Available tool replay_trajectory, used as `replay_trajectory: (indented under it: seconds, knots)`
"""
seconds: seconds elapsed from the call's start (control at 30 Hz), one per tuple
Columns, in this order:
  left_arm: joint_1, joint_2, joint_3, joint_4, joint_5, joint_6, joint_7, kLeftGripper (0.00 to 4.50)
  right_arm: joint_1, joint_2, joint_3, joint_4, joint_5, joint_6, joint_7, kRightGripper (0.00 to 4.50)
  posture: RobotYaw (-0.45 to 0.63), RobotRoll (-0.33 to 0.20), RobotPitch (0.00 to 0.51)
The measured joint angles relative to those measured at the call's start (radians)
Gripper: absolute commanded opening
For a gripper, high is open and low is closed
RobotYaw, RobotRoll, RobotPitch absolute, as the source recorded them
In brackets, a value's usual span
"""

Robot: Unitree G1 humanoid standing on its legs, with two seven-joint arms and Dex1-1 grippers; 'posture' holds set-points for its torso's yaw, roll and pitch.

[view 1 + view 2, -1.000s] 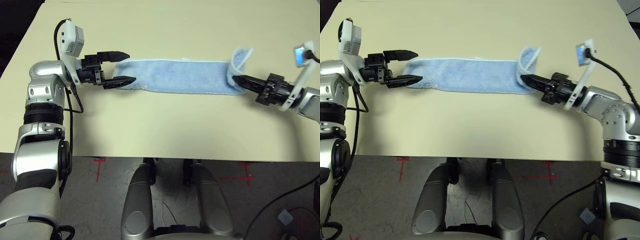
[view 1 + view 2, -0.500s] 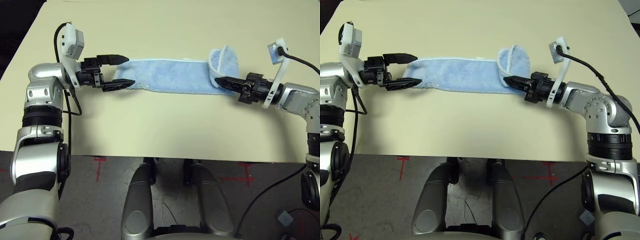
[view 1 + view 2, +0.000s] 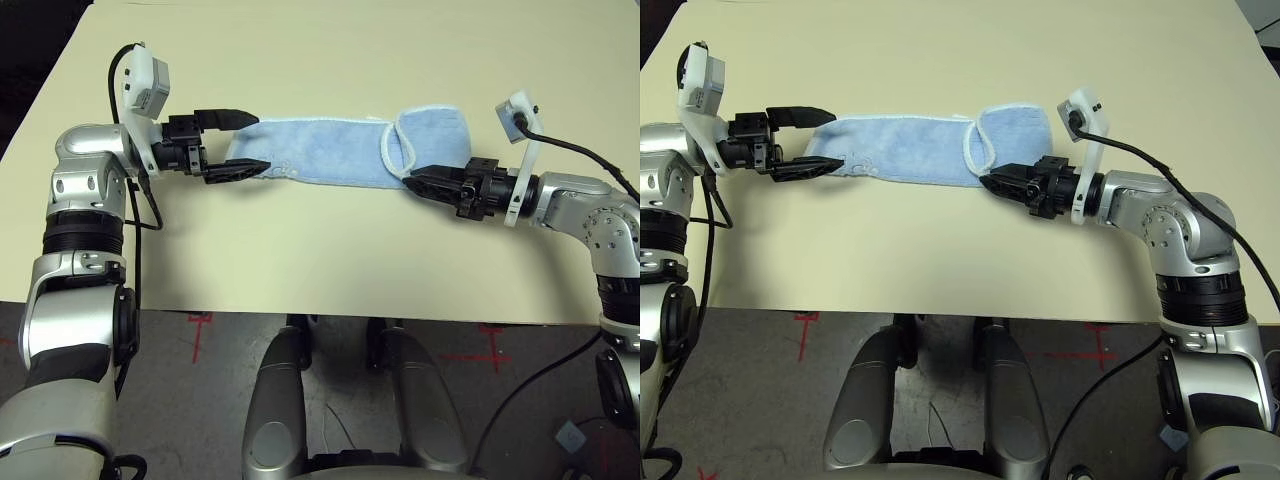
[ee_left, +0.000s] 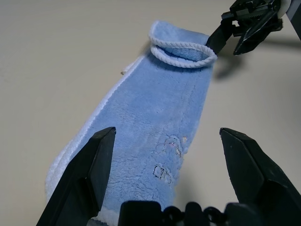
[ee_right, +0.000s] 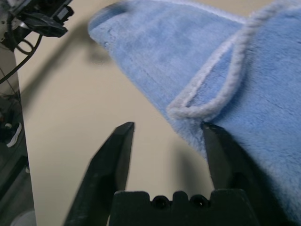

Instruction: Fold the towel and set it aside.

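Bare table surrounds towel, right end folded.

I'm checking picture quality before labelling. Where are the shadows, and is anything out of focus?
Left wrist view: the right gripper casts a soft shadow on the table. Right wrist view: the left gripper looks blurred, a dark shadow lies on the table beside the towel, and the towel's far edge is soft.

arms: silver jointed forearms, black bands | wrists: white camera blocks, black cables | left hand, right hand: black tapered fingers
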Motion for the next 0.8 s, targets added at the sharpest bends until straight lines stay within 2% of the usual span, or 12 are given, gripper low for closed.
replay_trajectory:
  seconds: [0.03, 0.07, 0.27, 0.57, 0.67, 0.8]
  knots:
    - [0.0, 0.0, 0.0, 0.0, 0.0, 0.0, 0.0, 4.5, -0.001, 0.0, 0.0, 0.0, -0.005, -0.009, 0.007, 4.37, -0.05, 0.0, 0.339]
    - [0.0, 0.0, -0.001, 0.0, 0.0, 0.0, 0.0, 4.5, -0.005, 0.001, 0.0, 0.0, -0.01, -0.024, 0.017, 4.46, -0.05, 0.0, 0.338]
    - [0.001, -0.003, -0.003, -0.006, 0.0, 0.004, 0.001, 4.5, -0.057, 0.018, 0.051, 0.023, -0.074, -0.159, 0.102, 4.46, -0.05, 0.0, 0.335]
    - [0.004, -0.005, -0.004, -0.011, 0.0, 0.007, 0.003, 4.5, -0.087, 0.041, 0.148, 0.09, -0.177, -0.26, 0.179, 4.46, -0.04, 0.0, 0.331]
    - [0.01, -0.005, -0.004, -0.016, 0.0, 0.01, 0.005, 4.5, -0.097, 0.071, 0.117, 0.136, -0.178, -0.348, 0.201, 4.46, -0.04, 0.0, 0.331]
    - [0.024, -0.005, -0.004, -0.025, -0.001, 0.02, 0.008, 4.5, -0.123, 0.075, -0.004, 0.234, -0.132, -0.473, 0.271, 4.46, -0.04, 0.0, 0.33]
